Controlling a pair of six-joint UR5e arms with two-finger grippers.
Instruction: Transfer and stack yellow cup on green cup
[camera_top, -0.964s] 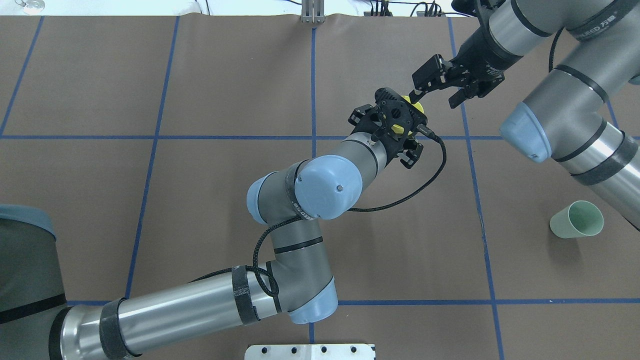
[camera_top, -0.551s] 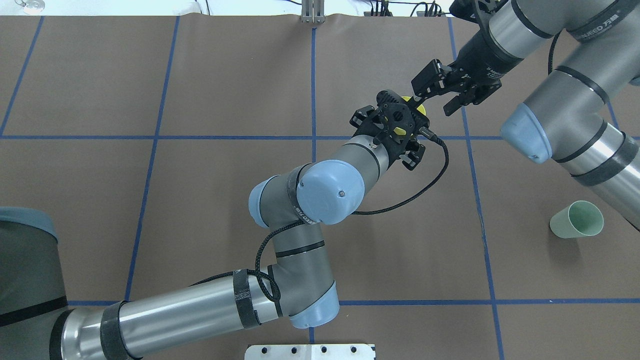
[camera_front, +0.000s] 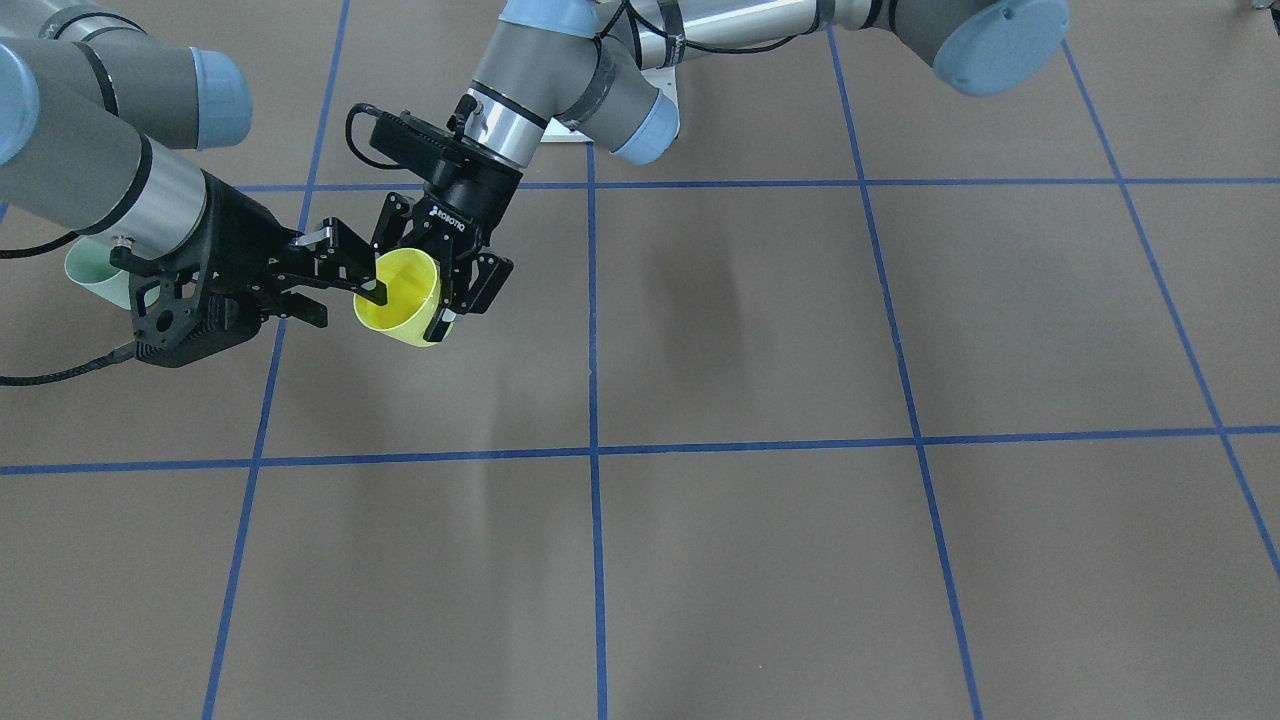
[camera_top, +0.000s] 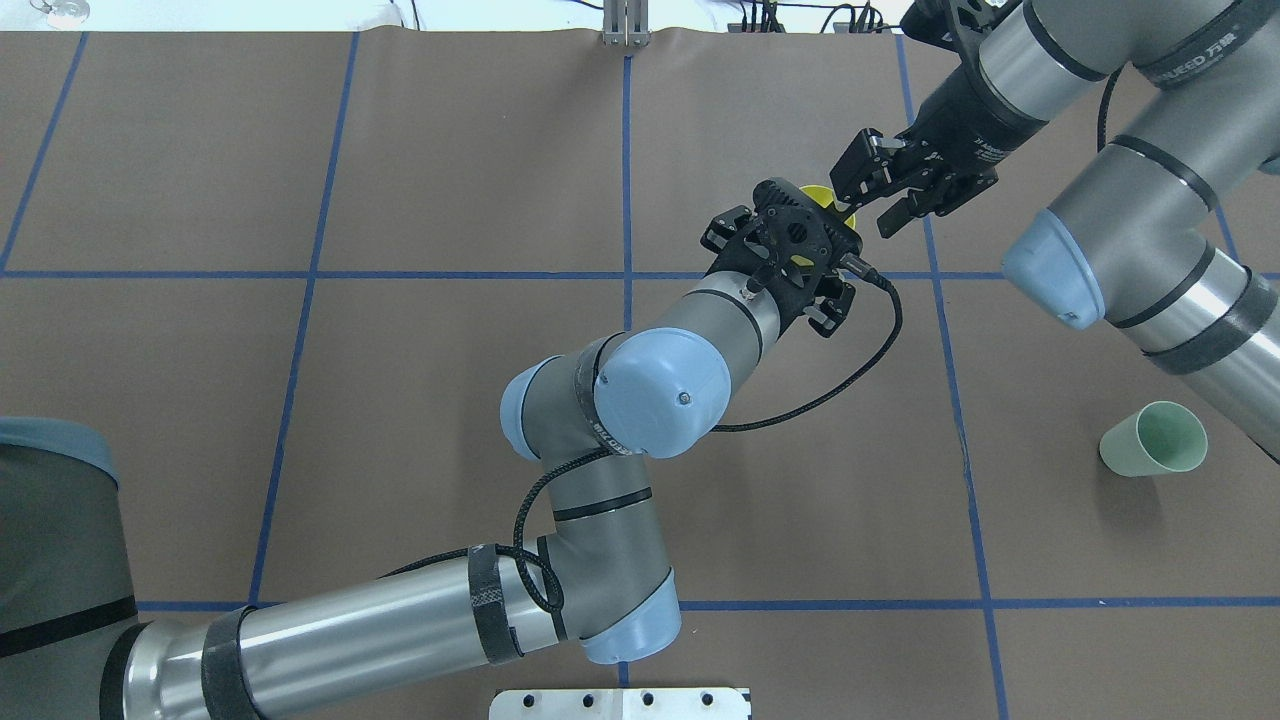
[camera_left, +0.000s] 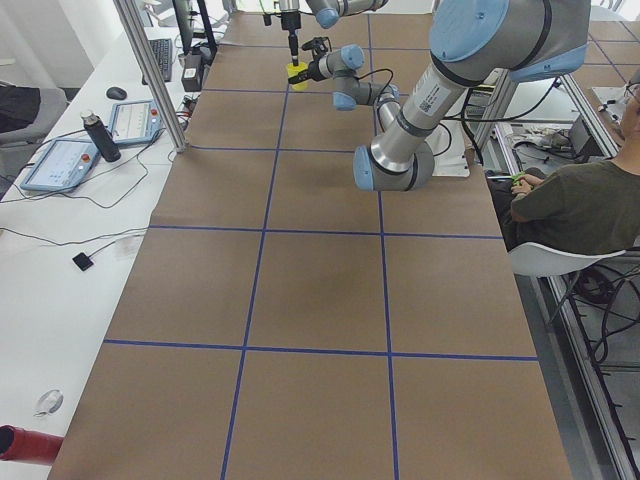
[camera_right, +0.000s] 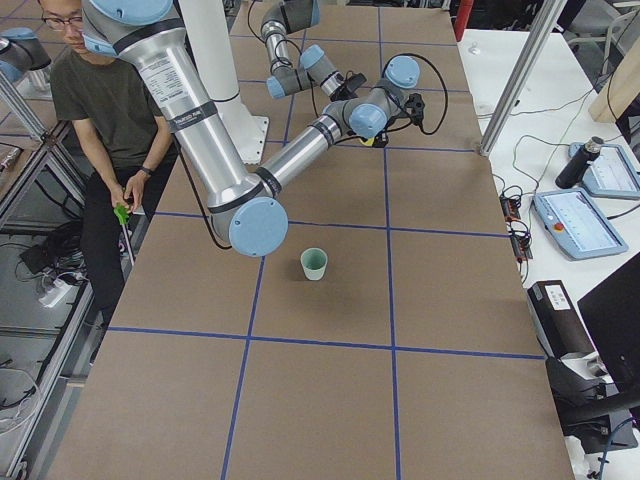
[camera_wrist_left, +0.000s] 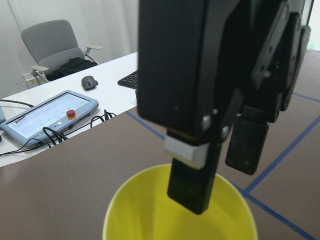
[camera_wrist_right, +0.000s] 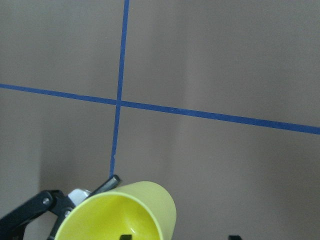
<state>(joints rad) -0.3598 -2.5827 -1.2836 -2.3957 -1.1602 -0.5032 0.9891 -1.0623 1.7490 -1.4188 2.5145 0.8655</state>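
My left gripper (camera_front: 425, 280) is shut on the yellow cup (camera_front: 400, 300) and holds it tilted above the table, mouth turned away from my base. My right gripper (camera_front: 350, 305) is open at the cup's rim, one finger inside the mouth and one outside. In the overhead view the right gripper (camera_top: 860, 210) meets the cup (camera_top: 822, 194) above my left wrist. The left wrist view shows a right finger (camera_wrist_left: 192, 185) dipping into the cup (camera_wrist_left: 145, 210). The cup also shows in the right wrist view (camera_wrist_right: 125, 210). The green cup (camera_top: 1155, 440) stands upright alone at the right, partly behind my right arm in the front view (camera_front: 90, 275).
Brown table cover with blue grid tape (camera_top: 627, 150). A person (camera_right: 105, 110) sits beside the robot's base. Control tablets (camera_left: 60, 160) and a dark bottle (camera_left: 97, 135) lie on the white side table. A white mounting plate (camera_top: 620, 703) sits at the near edge.
My right gripper has moved in toward the yellow cup and its fingers now straddle the rim. My left arm has shifted slightly, still holding the cup. The green cup has not moved.
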